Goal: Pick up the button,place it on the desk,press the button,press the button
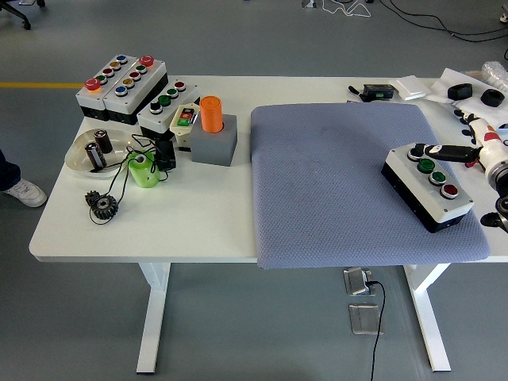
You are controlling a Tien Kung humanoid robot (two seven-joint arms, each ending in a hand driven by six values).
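White table held grey mat; right hand beside button box — one finger out, gripping nothing; best pressed straight down.

Grey-blue textured mat, white/black button box w/ green+red btns

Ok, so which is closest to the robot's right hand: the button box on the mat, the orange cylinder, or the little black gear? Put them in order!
From the right hand:
1. Button box, on the mat, right under the hand.
2. Orange cylinder, standing in the grey block, left of the mat.
3. Black gear, far left, near the table's front.
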